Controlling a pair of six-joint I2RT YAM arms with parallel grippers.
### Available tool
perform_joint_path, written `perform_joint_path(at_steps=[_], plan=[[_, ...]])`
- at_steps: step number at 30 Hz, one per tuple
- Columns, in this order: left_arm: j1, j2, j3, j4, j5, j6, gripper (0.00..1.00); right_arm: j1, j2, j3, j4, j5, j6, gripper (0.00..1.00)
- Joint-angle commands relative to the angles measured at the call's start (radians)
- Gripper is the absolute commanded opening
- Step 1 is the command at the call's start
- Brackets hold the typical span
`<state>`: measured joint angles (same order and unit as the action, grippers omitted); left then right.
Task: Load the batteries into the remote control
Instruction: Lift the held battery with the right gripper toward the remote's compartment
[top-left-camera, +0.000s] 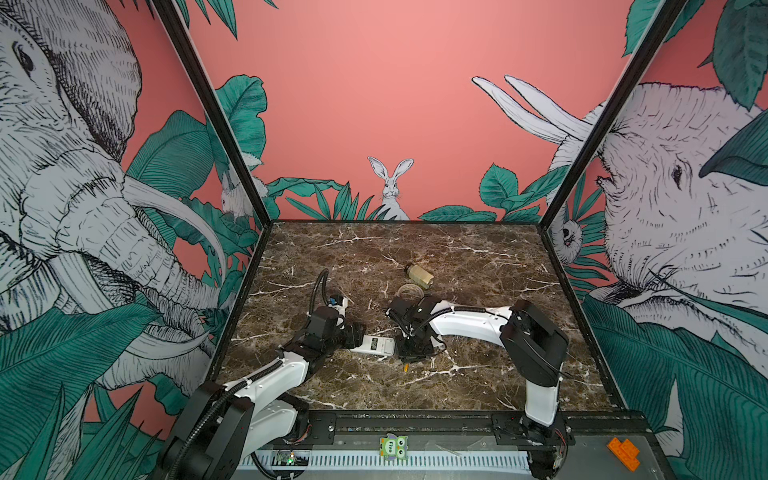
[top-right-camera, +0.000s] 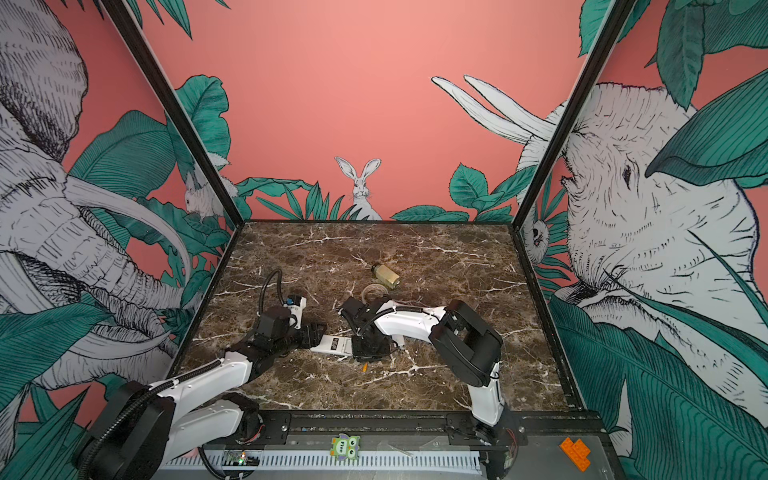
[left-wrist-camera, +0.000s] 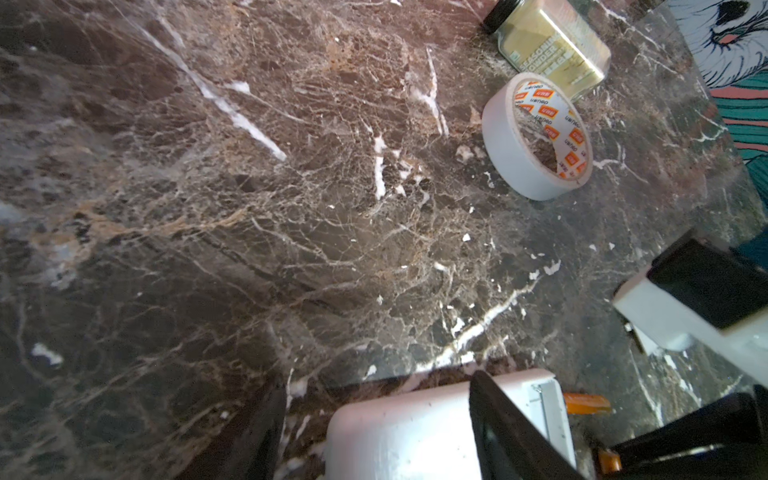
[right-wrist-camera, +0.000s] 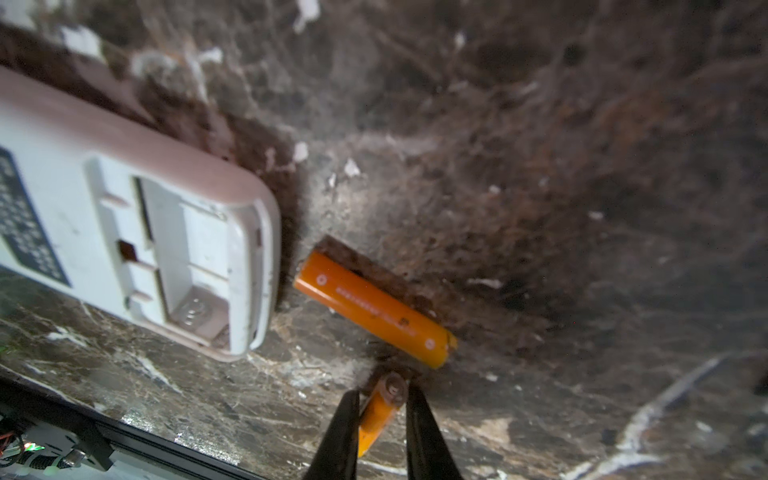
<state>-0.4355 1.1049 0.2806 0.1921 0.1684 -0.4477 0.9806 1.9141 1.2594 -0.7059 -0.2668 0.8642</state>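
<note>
At table (top-left-camera: 374, 257) 6 o'clock: remote (right-wrist-camera: 124, 232) back-up, compartment (right-wrist-camera: 195, 266) open and empty, so nothing loaded. Right gripper (right-wrist-camera: 383, 390) is closing on one battery (right-wrist-camera: 376, 415). Second battery (right-wrist-camera: 374, 309) lies loose at remote's 3 o'clock end. Left gripper (top-left-camera: 353, 336) at its 9 o'clock end, grip unclear.

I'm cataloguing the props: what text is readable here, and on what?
"SEASONING POWDER", partly cut off: on the jar.
"Five": on the owl sticker.
Inside the tape roll: orange logos and an inverted word, not legible.
Dark label on the remote: blurred.
Fine print on the lying battery: too small to read.
</note>
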Motion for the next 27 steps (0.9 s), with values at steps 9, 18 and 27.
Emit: perform_joint_path(at_steps=[9,18,27], plan=[[0.004,-0.080,-0.038,0.046,0.019,-0.002,0.70,-0.012,0.015,-0.044,-0.007,0.001,0.004,0.10],[0.004,-0.081,0.018,-0.058,0.051,-0.013,0.70,0.028,-0.062,-0.031,0.024,0.024,-0.018,0.00],[0.009,-0.063,0.020,-0.098,0.065,-0.062,0.68,0.067,-0.117,0.027,0.085,0.118,-0.035,0.00]])
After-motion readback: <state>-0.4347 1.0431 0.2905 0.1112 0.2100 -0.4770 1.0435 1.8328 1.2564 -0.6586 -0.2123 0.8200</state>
